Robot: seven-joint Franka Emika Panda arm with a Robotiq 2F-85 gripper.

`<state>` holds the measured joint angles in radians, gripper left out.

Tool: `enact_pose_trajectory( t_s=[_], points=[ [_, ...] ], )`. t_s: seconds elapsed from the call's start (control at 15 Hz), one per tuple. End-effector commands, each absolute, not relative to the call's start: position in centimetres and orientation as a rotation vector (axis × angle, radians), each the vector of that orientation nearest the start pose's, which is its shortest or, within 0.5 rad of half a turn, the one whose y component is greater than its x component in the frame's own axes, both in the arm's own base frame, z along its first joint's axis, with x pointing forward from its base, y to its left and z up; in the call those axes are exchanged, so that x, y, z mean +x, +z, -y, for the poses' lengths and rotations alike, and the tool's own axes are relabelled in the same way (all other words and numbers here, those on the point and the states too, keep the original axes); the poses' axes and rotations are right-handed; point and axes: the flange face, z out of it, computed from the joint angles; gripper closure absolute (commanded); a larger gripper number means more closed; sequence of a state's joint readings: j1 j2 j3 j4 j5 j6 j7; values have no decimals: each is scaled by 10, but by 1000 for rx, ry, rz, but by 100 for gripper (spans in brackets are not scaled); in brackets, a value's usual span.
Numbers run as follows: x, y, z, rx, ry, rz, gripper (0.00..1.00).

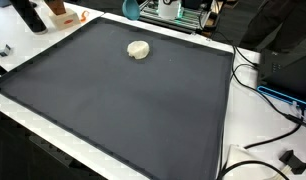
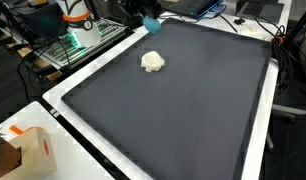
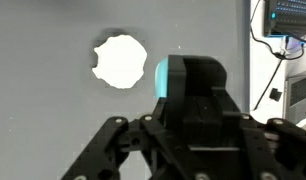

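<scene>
A small cream-white lump [image 1: 139,49] lies on a large dark grey mat [image 1: 123,115] near its far edge. It shows in both exterior views [image 2: 153,62] and in the wrist view [image 3: 120,60]. My gripper [image 1: 132,9] hangs above the mat's edge, a short way beyond the lump and apart from it; it also shows in an exterior view [image 2: 151,23]. In the wrist view only its black body and linkages with a teal patch [image 3: 198,115] show. The fingertips are hidden. A teal thing shows in the jaws.
The mat [image 2: 183,115] lies on a white table. A cardboard box [image 2: 28,150] stands at one corner. Black cables [image 1: 261,100] and a plug [image 1: 291,158] lie along one side. Electronics [image 2: 78,38] stand behind the gripper. A screen [image 3: 288,15] sits beyond the mat.
</scene>
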<state>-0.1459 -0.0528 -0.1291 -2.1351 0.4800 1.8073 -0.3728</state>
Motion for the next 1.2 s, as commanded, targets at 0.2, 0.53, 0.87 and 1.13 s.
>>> enact_pose_trajectory(
  t_s=[0.2,0.53,0.87,1.13],
  points=[
    [483,441,72,-2878,130,-116,75],
    [479,449,51,-3014,57,-65,75],
    [474,454,35,-3099,27,-38,75],
    [482,454,34,-3085,57,-17,50]
  ],
)
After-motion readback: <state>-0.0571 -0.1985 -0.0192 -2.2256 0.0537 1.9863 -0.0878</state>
